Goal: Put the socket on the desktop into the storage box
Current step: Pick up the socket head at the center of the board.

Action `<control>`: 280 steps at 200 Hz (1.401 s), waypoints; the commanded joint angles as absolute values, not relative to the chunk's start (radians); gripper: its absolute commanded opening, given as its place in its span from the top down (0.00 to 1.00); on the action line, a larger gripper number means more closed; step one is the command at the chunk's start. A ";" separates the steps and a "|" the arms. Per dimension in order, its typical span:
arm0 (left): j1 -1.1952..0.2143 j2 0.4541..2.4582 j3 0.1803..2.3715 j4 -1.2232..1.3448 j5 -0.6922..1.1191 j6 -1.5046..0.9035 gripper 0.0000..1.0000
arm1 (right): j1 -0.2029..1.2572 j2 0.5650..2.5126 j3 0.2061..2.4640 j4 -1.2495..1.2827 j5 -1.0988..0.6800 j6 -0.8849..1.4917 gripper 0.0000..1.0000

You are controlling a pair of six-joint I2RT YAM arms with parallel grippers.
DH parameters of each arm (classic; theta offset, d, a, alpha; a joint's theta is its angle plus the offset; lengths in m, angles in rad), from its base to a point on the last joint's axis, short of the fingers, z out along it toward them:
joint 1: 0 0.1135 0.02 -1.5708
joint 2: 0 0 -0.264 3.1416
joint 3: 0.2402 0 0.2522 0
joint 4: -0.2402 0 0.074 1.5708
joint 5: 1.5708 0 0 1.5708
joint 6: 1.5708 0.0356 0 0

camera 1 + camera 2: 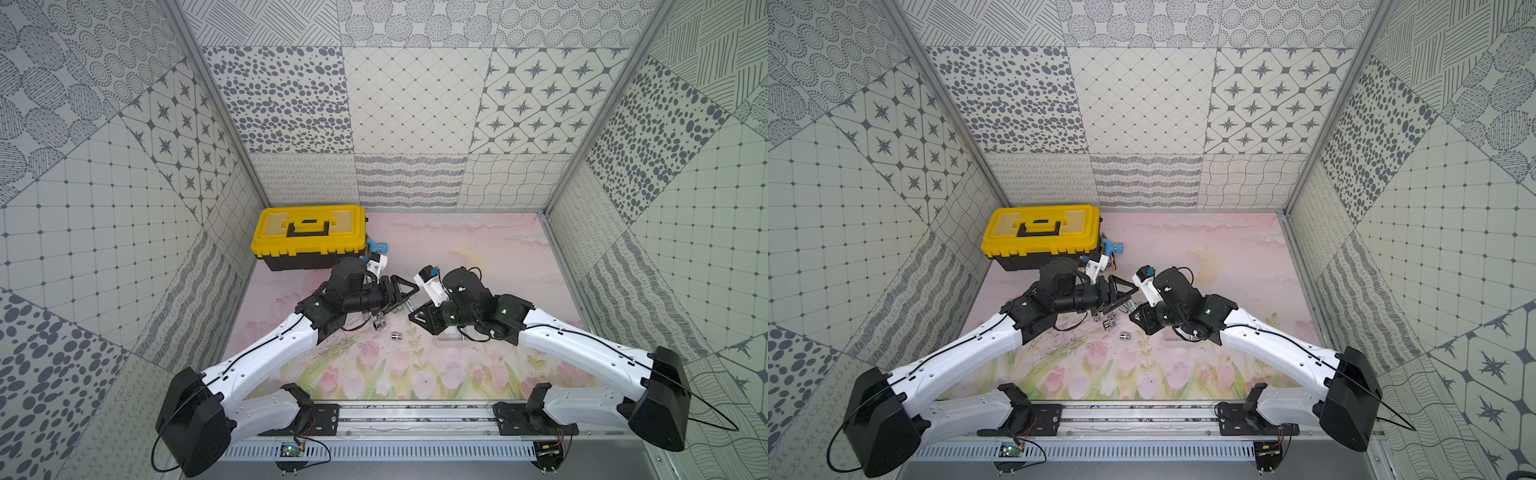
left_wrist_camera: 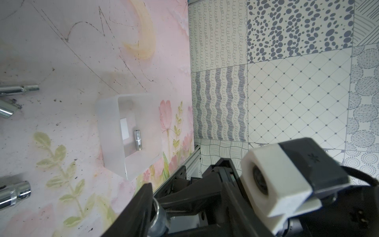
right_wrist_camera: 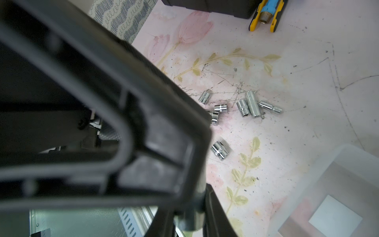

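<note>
Plainly, right tool [image 3: 193,207] pinches 1 socket [image 3: 190,220]; left tool [image 1: 405,299] gap unclear; storage box [image 2: 108,131] label [image 2: 124,128] blank.

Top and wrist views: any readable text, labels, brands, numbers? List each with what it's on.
No text can be read.
Storage box, white label: blank.
Toolbox: no legible print.
Right wrist camera mount: dark print, too small to read.

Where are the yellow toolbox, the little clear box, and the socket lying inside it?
Yellow toolbox [image 1: 307,246]: in a top view, lid's front edge.
Clear box [image 2: 108,131]: left wrist view, frosted side wall.
Socket inside [image 2: 137,140]: left wrist view, middle of barrel.
</note>
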State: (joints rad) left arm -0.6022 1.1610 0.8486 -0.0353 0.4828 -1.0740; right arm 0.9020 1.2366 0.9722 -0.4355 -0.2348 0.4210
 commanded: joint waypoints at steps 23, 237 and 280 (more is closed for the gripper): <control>-0.600 1.186 0.870 -0.174 0.584 -0.967 0.45 | 0.910 1.200 0.964 -0.370 -0.203 0.403 1.00; -0.593 1.226 0.728 0.194 0.664 -1.192 1.00 | 0.764 1.149 0.819 -0.177 -0.435 0.627 0.45; -0.594 1.194 0.713 0.212 0.647 -1.197 1.00 | 0.753 1.170 0.846 -0.232 -0.445 0.595 0.44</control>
State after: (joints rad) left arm -0.5983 1.2236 0.7231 0.0826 0.6174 -1.1606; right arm 0.7612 1.1694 0.8345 -0.2295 -0.4236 0.6178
